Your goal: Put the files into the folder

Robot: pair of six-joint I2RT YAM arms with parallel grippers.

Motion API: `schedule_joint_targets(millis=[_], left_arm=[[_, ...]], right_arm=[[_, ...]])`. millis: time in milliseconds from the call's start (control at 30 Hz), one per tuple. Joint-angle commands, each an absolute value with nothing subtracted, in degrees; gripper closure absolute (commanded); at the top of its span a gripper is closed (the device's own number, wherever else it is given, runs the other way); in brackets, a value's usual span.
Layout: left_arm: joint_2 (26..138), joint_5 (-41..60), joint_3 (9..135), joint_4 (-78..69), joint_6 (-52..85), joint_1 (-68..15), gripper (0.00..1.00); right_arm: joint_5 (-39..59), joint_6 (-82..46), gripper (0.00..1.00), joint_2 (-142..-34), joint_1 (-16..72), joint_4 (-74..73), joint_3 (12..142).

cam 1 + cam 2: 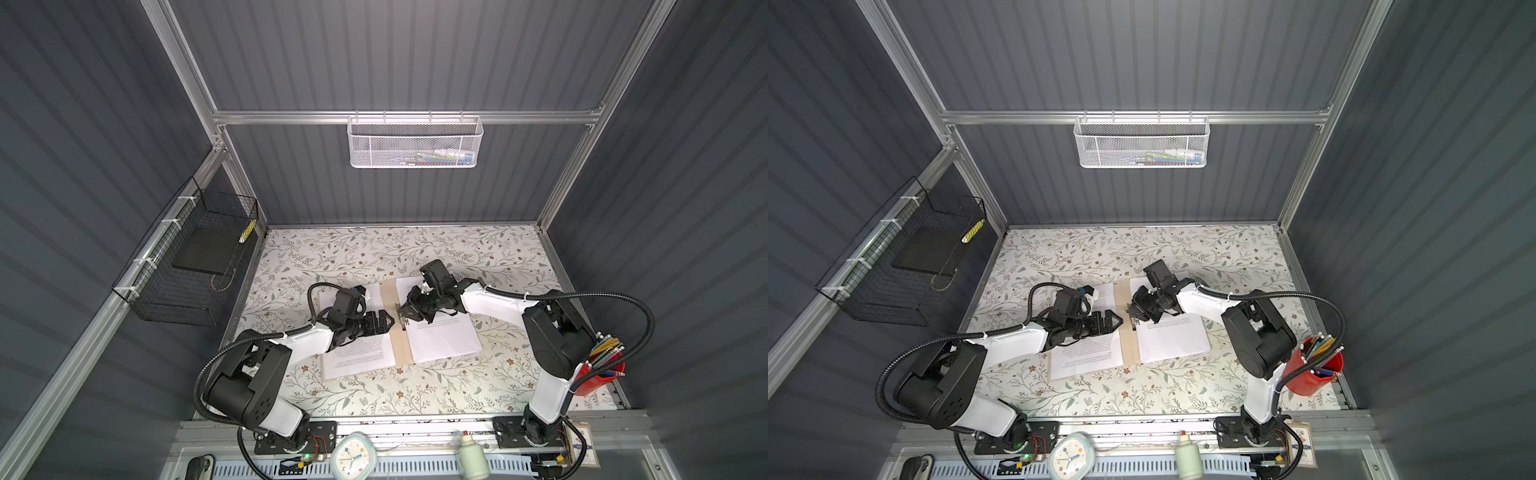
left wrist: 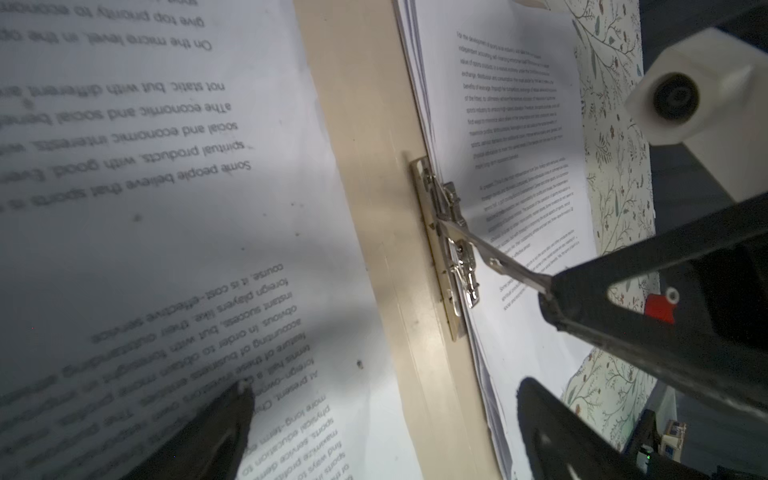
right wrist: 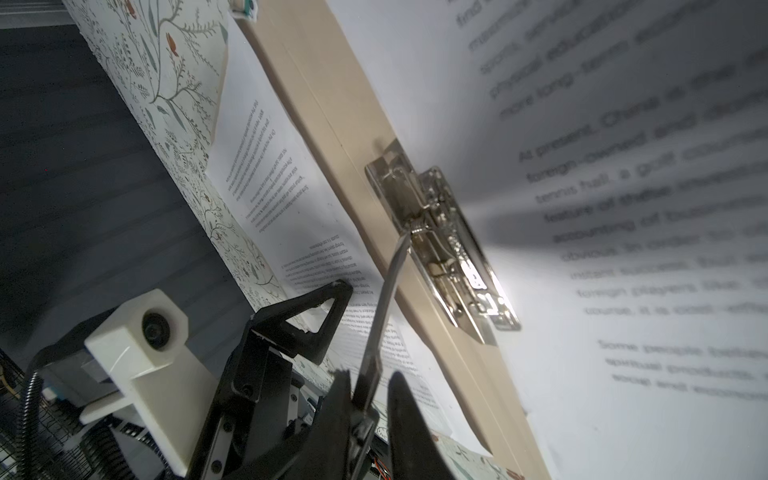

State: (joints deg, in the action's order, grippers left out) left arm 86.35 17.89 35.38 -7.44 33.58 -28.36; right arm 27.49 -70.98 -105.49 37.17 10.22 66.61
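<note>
A flat tan cardboard folder point(image 1: 400, 345) is being shown lying open on the floral-patterned desk point(image 1: 374, 253). In both top views its bare spine strip is being flanked by the files, two stacks of white paper sheets printed with black text, one stack point(image 1: 357, 357) to the left of the spine and the other point(image 1: 440, 340) to the right. A shiny metal fastener clip point(image 2: 453, 253) is being shown fixed along the spine at the edge of the right stack, with its thin flat lever point(image 3: 384, 291) raised off the folder. The lever's free end is being enclosed by the right pincer point(image 3: 370, 376), whose jaws are standing narrow. The blade is being touched by one finger point(image 3: 338, 399) while a sliver of gap is being left on the other side, so a firm grip cannot be told. The left pincer point(image 1: 388, 322) is being held wide apart and empty just above the left stack, with its tips beside the spine and pointed toward the right pincer.
</note>
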Motion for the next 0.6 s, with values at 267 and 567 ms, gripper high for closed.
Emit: schedule_joint_targets(millis=[267, 567], left_arm=[[86.73, 15.55, 32.55, -0.40, 33.57, -28.08, 0.00], [87.19, 14.53, 33.00, 0.29, 33.93, -28.10, 0.00]], right_arm=[[28.21, -72.97, 0.84, -105.53, 37.37, 7.82, 64.00], [28.21, -74.06, 0.99, -104.72, 37.38, 5.80, 61.17]])
